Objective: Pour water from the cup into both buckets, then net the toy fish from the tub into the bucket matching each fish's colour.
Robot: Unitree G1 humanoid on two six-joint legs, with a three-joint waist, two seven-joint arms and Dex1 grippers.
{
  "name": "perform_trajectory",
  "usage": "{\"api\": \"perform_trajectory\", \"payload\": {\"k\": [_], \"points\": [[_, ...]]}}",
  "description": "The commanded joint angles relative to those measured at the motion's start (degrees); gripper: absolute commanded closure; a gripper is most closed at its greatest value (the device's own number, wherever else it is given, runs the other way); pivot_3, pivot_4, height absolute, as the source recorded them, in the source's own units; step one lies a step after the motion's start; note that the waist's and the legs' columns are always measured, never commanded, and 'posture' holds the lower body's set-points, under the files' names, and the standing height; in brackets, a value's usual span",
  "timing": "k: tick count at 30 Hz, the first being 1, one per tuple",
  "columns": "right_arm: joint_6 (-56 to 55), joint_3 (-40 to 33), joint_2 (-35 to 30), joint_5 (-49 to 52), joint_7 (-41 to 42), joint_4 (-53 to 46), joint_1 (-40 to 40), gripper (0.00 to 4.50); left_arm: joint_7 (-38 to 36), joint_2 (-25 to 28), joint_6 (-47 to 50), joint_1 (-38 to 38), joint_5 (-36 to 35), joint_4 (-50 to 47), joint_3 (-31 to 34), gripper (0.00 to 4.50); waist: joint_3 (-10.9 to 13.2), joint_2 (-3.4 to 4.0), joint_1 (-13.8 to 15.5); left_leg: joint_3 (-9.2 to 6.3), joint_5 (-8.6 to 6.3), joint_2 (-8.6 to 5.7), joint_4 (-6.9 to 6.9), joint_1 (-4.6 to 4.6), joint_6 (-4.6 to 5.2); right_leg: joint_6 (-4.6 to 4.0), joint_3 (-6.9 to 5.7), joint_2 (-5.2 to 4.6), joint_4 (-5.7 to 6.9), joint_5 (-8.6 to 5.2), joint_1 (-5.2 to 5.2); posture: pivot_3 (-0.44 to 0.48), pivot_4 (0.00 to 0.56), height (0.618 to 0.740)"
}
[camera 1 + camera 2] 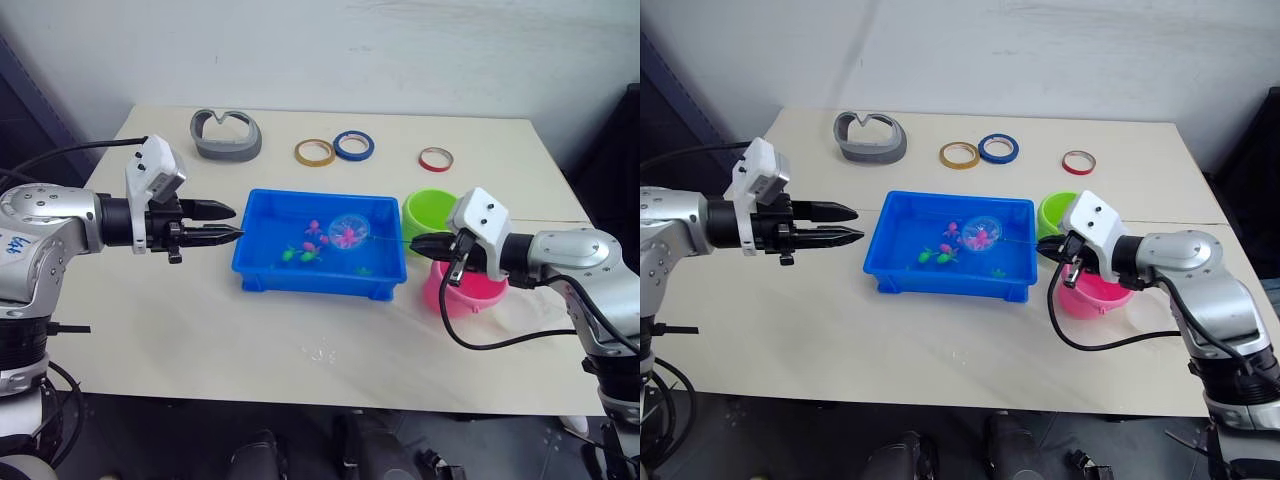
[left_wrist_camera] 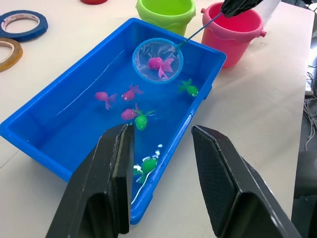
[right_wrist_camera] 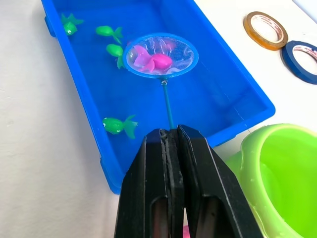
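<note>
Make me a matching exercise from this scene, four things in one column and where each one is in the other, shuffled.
Things:
1. net
2. pink bucket
3. left gripper
4. red tape ring

Places or states:
A. open, beside the tub's left end
B. on the table's far side, behind the green bucket
C. over the tub, a pink fish in it
D. under the right gripper

Pairs: 1-C, 2-D, 3-A, 4-B

No brand, label or number can be read on anything here (a blue scrawl on the left arm's shell stays illegible).
</note>
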Motion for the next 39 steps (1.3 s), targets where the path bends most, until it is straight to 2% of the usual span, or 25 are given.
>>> {"api": "perform_trajectory", "payload": {"k": [1, 6, 10, 13, 20, 23, 29, 34, 39], "points": [[-1.1, -1.9, -0.6, -0.1, -1.2, -1.3, 0.2, 4.5, -0.2, -0.6, -1.4, -0.9, 0.1, -0.7, -0.6, 2.38, 0.0, 0.0, 0.0, 0.0, 0.0, 0.0, 0.0, 0.0, 0.0, 0.0, 0.0, 0.0, 0.0, 0.0, 0.0, 0.0, 0.15, 0.738], [1.5, -8.5, -3.6, 2.3, -1.6, -2.6, 0.7, 4.5, -1.2, -3.1, -3.5, -4.8, 1.1, 2.9, -3.3, 2.38, 0.0, 0.01, 0.2, 0.0, 0.0, -0.01, 0.01, -0.03, 0.0, 0.0, -0.01, 0.0, -0.01, 0.0, -0.01, 0.0, 0.15, 0.738], [4.9, -16.8, -8.6, 5.1, -0.5, -6.3, 4.8, 4.5, -3.2, -6.0, -5.9, -8.5, 2.2, 7.1, -6.3, 2.38, 0.0, 0.03, 0.5, -0.01, -0.01, -0.01, -0.03, -0.05, 0.01, 0.0, -0.03, 0.0, -0.07, 0.0, 0.0, 0.0, 0.15, 0.738], [7.6, -22.7, -11.5, 6.3, -0.2, -9.4, 9.4, 4.5, -5.0, -8.8, -7.7, -11.6, 2.7, 10.8, -7.8, 2.38, 0.0, 0.03, 0.9, -0.02, -0.01, 0.0, -0.04, -0.05, 0.01, 0.0, -0.03, 0.01, -0.1, 0.0, 0.01, 0.0, 0.15, 0.738], [11.7, -35.3, -13.9, 6.3, -0.5, -15.7, 21.0, 4.5, -11.4, -16.1, -15.2, -19.1, 6.2, 21.0, -12.9, 2.38, 0.0, 0.04, 1.4, 0.01, -0.01, 0.0, -0.01, -0.04, 0.0, 0.02, 0.0, 0.06, -0.08, 0.0, 0.0, 0.0, 0.15, 0.738], [13.2, -42.1, -13.7, 4.6, 0.3, -18.9, 28.2, 4.5, -14.3, -20.3, -19.8, -23.4, 8.7, 27.6, -15.4, 2.38, 0.0, 0.04, 1.6, -0.03, -0.01, -0.01, -0.01, -0.08, 0.0, 0.02, -0.01, 0.06, -0.1, 0.0, 0.01, 0.0, 0.15, 0.738], [13.7, -52.0, -11.5, 1.9, 1.1, -23.9, 40.0, 4.5, -18.3, -25.1, -26.3, -28.2, 12.0, 37.4, -16.5, 2.38, 0.0, 0.04, 1.2, 0.01, -0.01, -0.02, -0.02, -0.1, 0.0, 0.06, 0.04, 0.08, -0.16, 0.01, 0.0, 0.0, 0.15, 0.738], [10.5, -54.6, -10.0, -1.7, 0.3, -26.5, 46.4, 4.5, -19.9, -27.1, -29.1, -29.8, 13.8, 41.4, -16.3, 2.38, 0.0, 0.04, 1.1, 0.0, -0.02, -0.01, -0.03, -0.03, -0.04, 0.07, 0.06, 0.12, -0.12, 0.01, 0.02, 0.0, 0.15, 0.738], [4.9, -52.3, -10.2, -6.5, -0.8, -28.5, 49.4, 4.5, -20.8, -27.7, -30.1, -30.4, 14.8, 43.1, -15.7, 2.38, 0.0, 0.04, 1.1, 0.0, -0.02, -0.01, -0.03, -0.03, -0.05, 0.07, 0.06, 0.12, -0.1, 0.01, 0.02, 0.0, 0.15, 0.738]]}}
